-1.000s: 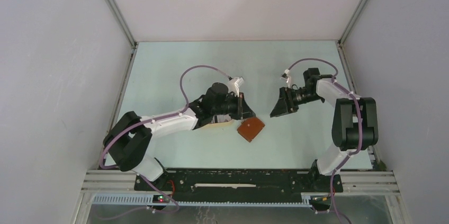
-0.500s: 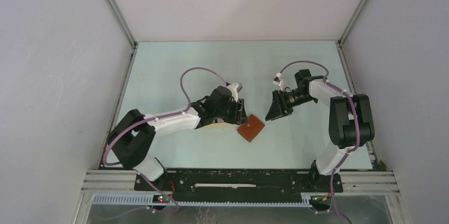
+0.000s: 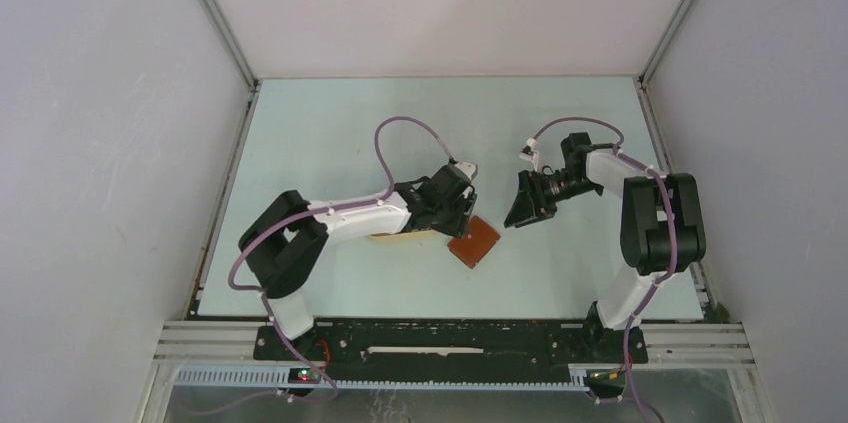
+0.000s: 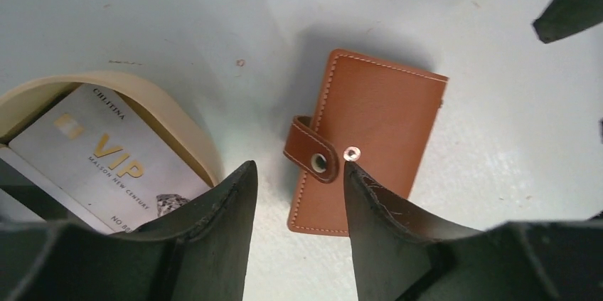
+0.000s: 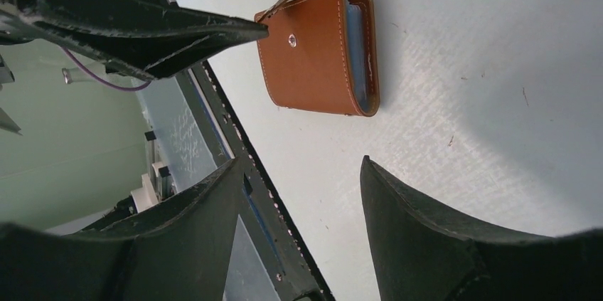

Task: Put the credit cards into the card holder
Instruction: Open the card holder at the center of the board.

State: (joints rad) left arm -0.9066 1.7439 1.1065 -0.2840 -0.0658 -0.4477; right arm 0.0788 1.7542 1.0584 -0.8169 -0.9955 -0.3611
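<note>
Reddish-brown card holder [image 4: 370, 130], pale stitching — cream tray [image 4: 174, 119], whitish credit card [image 4: 107, 166]

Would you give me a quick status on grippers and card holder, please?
Left gripper open, over card holder; right gripper open, empty. Holder folded, strap unsnapped. Credit cards in tray. Nothing blocking.

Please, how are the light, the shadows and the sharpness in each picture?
Left wrist view: sharp, the print on the card is readable; a soft shadow lies on the table beside the card holder. Right wrist view: a broad dim shadow on the table at the right. Top view: even light, no glare.
</note>
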